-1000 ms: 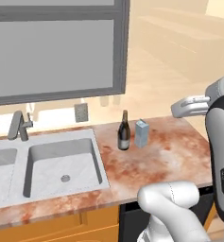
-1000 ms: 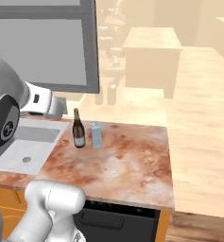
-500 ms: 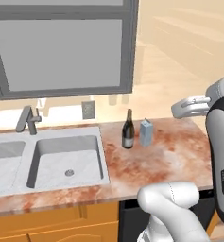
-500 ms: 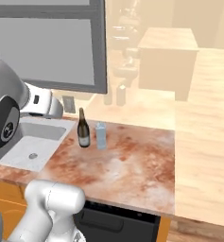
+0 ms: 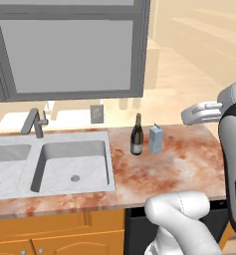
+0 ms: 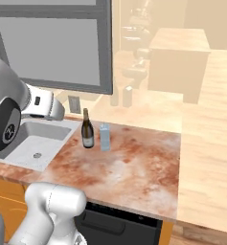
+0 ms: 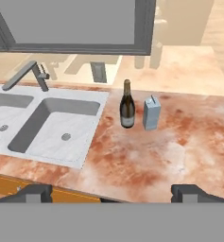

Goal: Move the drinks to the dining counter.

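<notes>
Left base view: the wine bottle (image 5: 136, 135) and the carton (image 5: 156, 139) stand just beside each other on the marble counter (image 5: 179, 169) by the sink (image 5: 72, 167).

Right base view: both drinks sit unmoved, so the moving is not yet begun.

Hand view: the gripper (image 7: 111, 193) is spread wide and empty, bottle and carton ahead, well apart from it.

The base is rolling and the whole view slides with it: the wine bottle (image 5: 136, 135) and carton (image 5: 156, 139) now sit further right in the left base view, with more of the sink (image 5: 74, 165) coming into frame.
</notes>
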You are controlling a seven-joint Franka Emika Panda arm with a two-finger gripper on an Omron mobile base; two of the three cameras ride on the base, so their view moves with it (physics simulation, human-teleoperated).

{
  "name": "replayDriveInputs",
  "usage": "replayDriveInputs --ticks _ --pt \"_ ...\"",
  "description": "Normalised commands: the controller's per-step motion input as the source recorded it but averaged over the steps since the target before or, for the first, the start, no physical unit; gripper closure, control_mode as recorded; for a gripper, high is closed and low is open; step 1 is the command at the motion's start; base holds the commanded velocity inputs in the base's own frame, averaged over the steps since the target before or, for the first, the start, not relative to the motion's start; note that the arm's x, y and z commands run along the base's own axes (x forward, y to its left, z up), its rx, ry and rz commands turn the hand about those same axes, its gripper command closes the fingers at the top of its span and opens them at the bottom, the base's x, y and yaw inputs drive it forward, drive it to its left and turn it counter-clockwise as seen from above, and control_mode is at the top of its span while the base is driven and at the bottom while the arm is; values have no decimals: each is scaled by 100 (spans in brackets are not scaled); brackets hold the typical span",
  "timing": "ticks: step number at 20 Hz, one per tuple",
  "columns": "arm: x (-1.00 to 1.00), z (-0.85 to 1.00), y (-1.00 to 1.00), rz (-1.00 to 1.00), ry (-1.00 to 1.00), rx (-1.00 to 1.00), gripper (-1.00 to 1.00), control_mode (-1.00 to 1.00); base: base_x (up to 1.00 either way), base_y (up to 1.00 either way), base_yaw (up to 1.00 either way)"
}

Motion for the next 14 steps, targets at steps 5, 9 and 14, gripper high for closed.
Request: replayDriveInputs --ticks 5,9,14 --pt "19 -11 0 4 1 0 -100 -100 34 0 7" --pt "19 -18 -14 12 2 0 -100 -100 0 0 0" --pt "5 -16 -24 19 0 0 -100 -100 0 0 0"
